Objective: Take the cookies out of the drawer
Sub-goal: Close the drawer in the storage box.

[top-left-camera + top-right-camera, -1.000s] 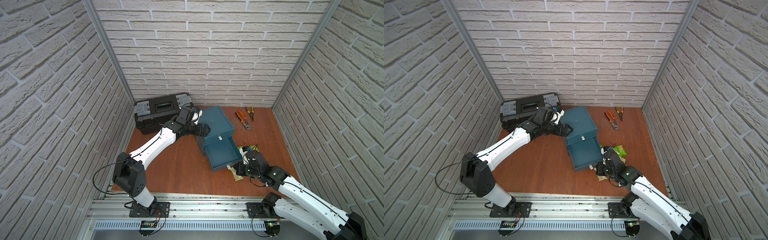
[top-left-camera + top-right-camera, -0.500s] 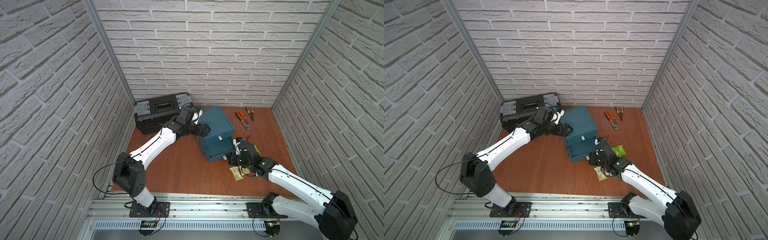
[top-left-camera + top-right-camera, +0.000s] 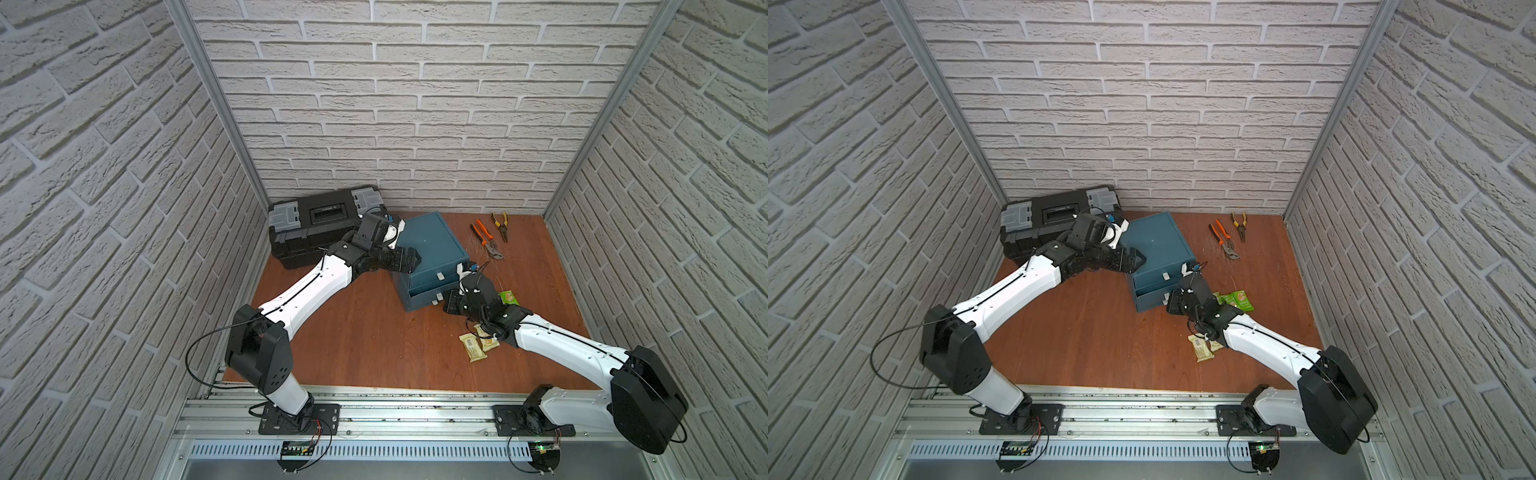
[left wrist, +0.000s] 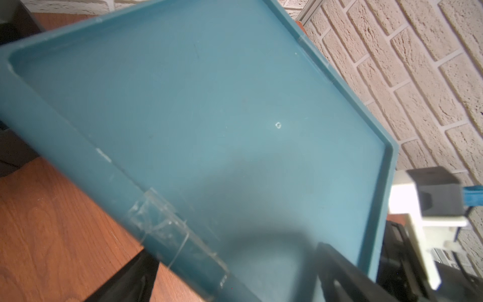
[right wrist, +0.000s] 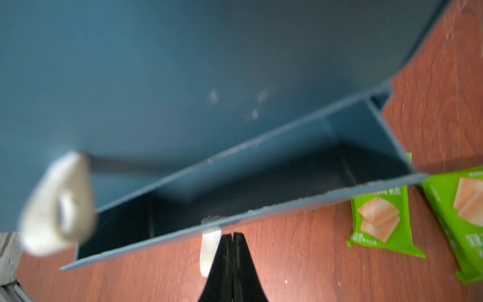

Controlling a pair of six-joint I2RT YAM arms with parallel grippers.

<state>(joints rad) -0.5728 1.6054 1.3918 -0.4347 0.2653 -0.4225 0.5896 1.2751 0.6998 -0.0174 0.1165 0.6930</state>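
Note:
A teal two-drawer cabinet (image 3: pixel 432 245) (image 3: pixel 1156 245) stands at the back. Its lower drawer (image 3: pixel 422 298) (image 5: pixel 261 209) is out by only a narrow slit, and the part of its inside that shows is dark and bare. My right gripper (image 3: pixel 446 302) (image 3: pixel 1173 306) (image 5: pixel 232 235) is shut, its tips at the drawer front beside the white handle (image 5: pixel 209 245). Green cookies (image 3: pixel 508 297) (image 3: pixel 1237 300) (image 5: pixel 379 217) lie on the floor right of the drawer. Pale cookies (image 3: pixel 473 347) (image 3: pixel 1202 347) lie beside my right forearm. My left gripper (image 3: pixel 409 259) (image 3: pixel 1136 262) is open, straddling the cabinet's left top edge.
A black toolbox (image 3: pixel 324 224) sits at the back left, close behind my left wrist. Orange-handled pliers (image 3: pixel 484 241) and yellow-handled pliers (image 3: pixel 500 224) lie at the back right. Brick walls close in on three sides. A metal rail (image 3: pixel 395 411) runs along the front.
My right gripper has moved from the front right up to the cabinet, and the lower drawer has gone from wide open to nearly closed. The left arm has not moved.

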